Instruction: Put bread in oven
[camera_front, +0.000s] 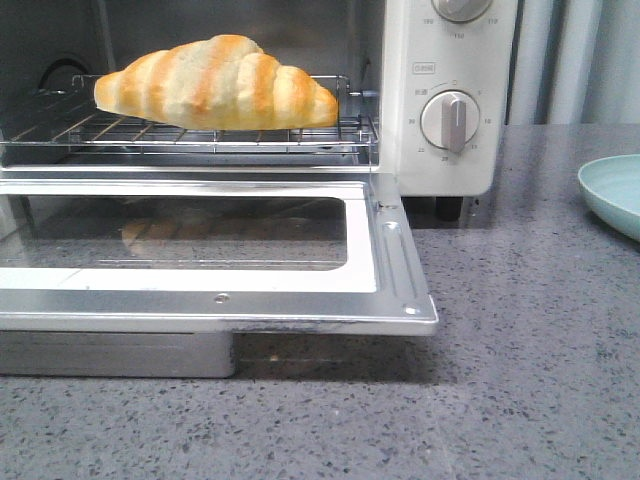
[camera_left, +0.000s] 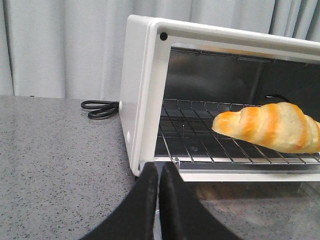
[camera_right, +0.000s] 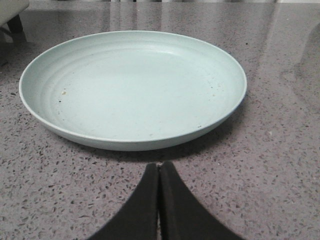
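Both hands are pressed together and hold nothing. Left hand (camera_left: 159, 172) hangs low over the counter (camera_left: 55, 160) just outside the oven (camera_left: 142, 90), near the hinge end of the open door (camera_front: 215, 300). Right hand (camera_right: 159, 172) sits low before an empty plate (camera_right: 132, 85) toward the counter's right edge. Bread (camera_front: 215, 83) already lies on the rack (camera_front: 200, 130) inside. Nothing seems left to do: the door can stay open.
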